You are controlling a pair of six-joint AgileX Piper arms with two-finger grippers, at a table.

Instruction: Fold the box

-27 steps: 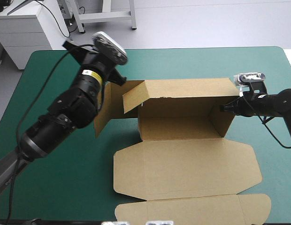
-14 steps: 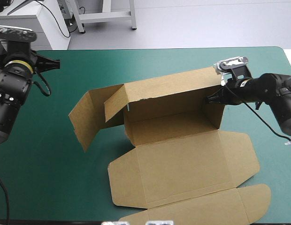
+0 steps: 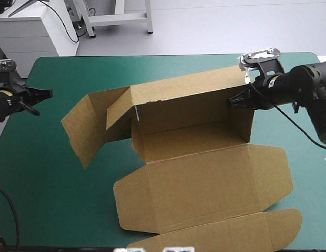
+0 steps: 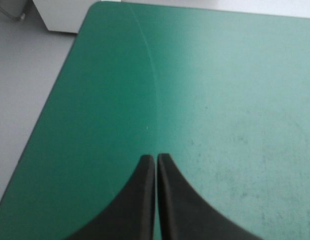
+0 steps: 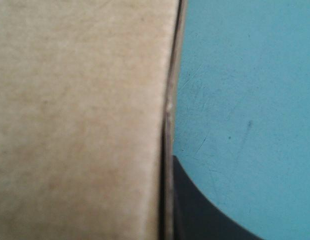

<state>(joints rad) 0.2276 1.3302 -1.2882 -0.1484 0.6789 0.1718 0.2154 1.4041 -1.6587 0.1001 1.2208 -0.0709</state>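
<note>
Grip rests with the right gripper (image 3: 235, 102) alone, clamped on the right end wall of the box (image 3: 200, 178); the left gripper (image 4: 156, 165), closed on nothing, hangs over bare teal-green cover (image 4: 235, 100) near its left edge. A one-sided pull could swivel the board or slip off it. The brown box is held partly raised over the middle of the cover, askew, back and right walls up, left flaps splayed, lid flat.

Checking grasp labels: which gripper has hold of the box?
The right gripper, shut on the right end wall of the box; the left gripper is shut on nothing, over bare teal-green cover.
</note>
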